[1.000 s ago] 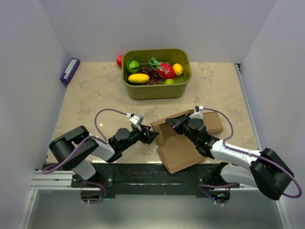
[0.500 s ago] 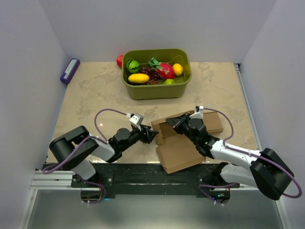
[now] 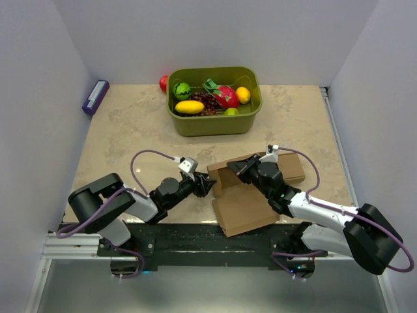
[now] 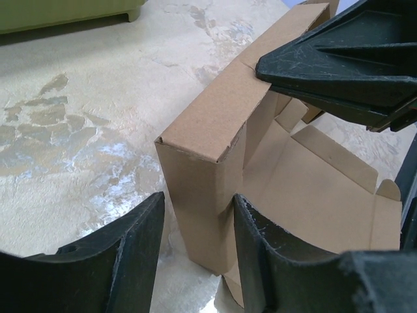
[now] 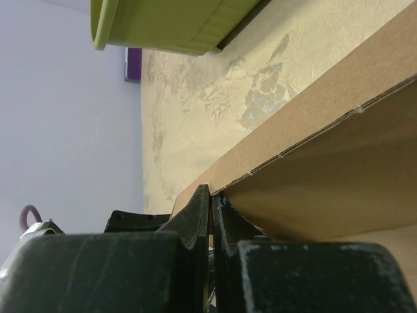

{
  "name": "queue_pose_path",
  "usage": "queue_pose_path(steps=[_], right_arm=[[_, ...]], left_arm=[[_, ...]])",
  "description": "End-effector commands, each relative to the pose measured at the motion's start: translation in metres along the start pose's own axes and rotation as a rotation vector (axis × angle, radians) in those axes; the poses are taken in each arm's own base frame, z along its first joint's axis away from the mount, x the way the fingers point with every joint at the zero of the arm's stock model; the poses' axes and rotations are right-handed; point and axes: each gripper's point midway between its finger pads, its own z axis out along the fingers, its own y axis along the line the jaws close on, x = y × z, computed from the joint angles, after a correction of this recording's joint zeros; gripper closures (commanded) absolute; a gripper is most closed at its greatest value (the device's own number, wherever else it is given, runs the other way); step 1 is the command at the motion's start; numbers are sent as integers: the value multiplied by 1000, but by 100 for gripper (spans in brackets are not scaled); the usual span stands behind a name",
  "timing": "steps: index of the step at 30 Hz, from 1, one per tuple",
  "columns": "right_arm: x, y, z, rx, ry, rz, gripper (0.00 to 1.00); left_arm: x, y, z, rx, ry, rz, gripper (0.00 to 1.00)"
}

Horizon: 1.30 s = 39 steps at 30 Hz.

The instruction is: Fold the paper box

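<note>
Currently the paper box (image 3: pixel 246 210) lies partly erected at the near edge of the table (image 3: pixel 124 130), between the 2 arms. Jaws of the left gripper (image 3: pixel 208 186) stand apart, straddling the box's upright left end wall. Fingers of the right gripper (image 3: pixel 234 171) are pressed together, pinching a raised panel's top edge. A green bin (image 3: pixel 212 125) of toy fruit stands well behind.

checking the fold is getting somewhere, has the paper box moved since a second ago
Yes, slightly. The near panel of the paper box has slid a little to the left, judged against the black rail below it in the top view.
</note>
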Motion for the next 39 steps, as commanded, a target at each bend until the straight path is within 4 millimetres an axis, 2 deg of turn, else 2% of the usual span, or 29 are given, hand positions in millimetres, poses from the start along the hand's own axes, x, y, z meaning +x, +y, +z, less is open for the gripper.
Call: queue_pose_path(steps=[1, 3, 6, 18, 26, 33, 39], right_arm=[[7, 2, -5, -11, 30, -41, 100], [7, 1, -5, -7, 30, -41, 100], [6, 1, -5, -8, 28, -40, 100], [-1, 11, -8, -19, 6, -40, 100], [-1, 14, -8, -34, 7, -23, 100], [-1, 24, -6, -47, -9, -9, 100], [5, 23, -3, -34, -6, -14, 100]], left_arm=[[16, 31, -2, -175, 48, 64, 44], [17, 25, -2, -158, 46, 29, 36], [13, 13, -2, -120, 31, -7, 32], [-5, 2, -15, -115, -42, -56, 27], [0, 6, -16, -140, -30, -54, 23], [3, 2, -7, -153, -14, -41, 21], [7, -8, -3, -156, -2, -34, 18]])
